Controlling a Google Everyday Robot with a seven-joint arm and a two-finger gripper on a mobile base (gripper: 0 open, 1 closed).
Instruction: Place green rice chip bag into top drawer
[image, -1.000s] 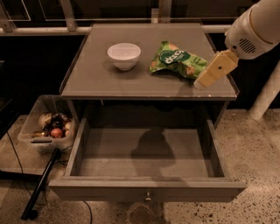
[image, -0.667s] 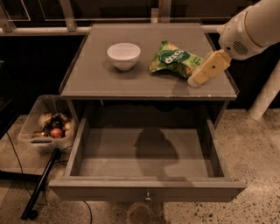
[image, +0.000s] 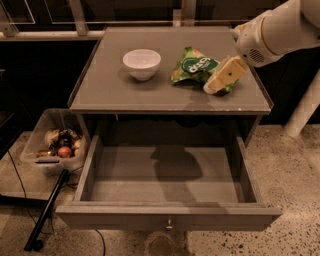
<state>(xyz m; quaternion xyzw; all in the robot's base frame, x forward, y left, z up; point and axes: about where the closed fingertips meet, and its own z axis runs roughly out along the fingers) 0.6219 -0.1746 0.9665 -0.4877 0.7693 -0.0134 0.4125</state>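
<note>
Leftward was the change: my claw (image: 216, 83) had slid toward 9 o'clock from where it hung a second before, off the bag's 3 o'clock side, and its tan tip now overlapped the 4 o'clock corner of the green rice chip bag (image: 192, 65). Whether it touched the foil or only hovered over it I could not make out, and I could not tell whether the claw stood wide or narrow; it held nothing that I could see. The bag itself had not shifted. It lay flat on the tabletop (image: 107, 87), logo up, at 3 o'clock from the white bowl (image: 142, 62) and apart from it. The top drawer (image: 167, 214) stood pulled open at 6 o'clock below the tabletop, its floor bare and its knob (image: 169, 224) facing the camera, with the clear bin (image: 36, 150) on the floor at its 9 o'clock. I judged the bag light and soft, mostly air and brittle chips, with a crumpled foil skin that would be slick and would buckle under a squeeze. A hard pinch across the puffed middle seemed likely to crush the chips or let the foil slip out. The better hold, as I reckoned it, was a raised crease or the flat sealed edge near 3 o'clock, closest to my claw, taken gently.
</note>
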